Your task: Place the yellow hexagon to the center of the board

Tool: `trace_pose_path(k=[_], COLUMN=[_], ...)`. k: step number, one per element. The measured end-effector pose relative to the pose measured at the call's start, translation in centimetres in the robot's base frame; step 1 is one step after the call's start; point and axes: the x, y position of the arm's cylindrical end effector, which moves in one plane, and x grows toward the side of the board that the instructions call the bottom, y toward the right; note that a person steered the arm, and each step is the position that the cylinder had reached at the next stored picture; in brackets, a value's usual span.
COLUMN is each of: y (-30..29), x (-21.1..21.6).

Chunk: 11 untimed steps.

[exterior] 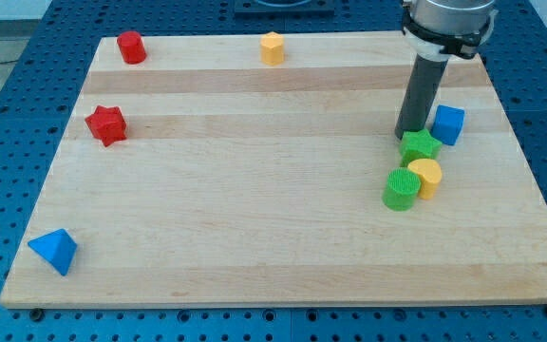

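Your yellow hexagon [272, 47], small, rigid and probably light, sits near the table's [254, 218] far edge; there is no claw to open or close, so push its far face with the tip [407, 135], now near the right edge touching the green star [421, 145].

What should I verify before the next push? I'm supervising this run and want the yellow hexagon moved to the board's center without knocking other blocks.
1. Target located: yellow hexagon near the view's top edge: ok.
2. My tip at the target: not ok; it sits far right, against the green star.
3. Blue cube clear of the tip: ok, barely.
4. Board center free: ok.
5. Route to the hexagon free: ok.
6. Yellow heart and green cylinder untouched: cannot tell.
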Motion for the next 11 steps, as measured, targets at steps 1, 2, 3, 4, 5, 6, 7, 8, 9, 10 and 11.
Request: trace_pose_path(k=[1, 2, 3, 4, 5, 6, 7, 8, 9, 10, 11], y=[0.0, 0.0, -0.8, -6.4, -13.6, -20.5, -26.1, -27.6, -25.7, -23.4, -20.4], x=[1.0, 1.7, 1.6, 0.0, -4.3, -9.3, -14.0, -18.7, -21.6, -21.8, -21.6])
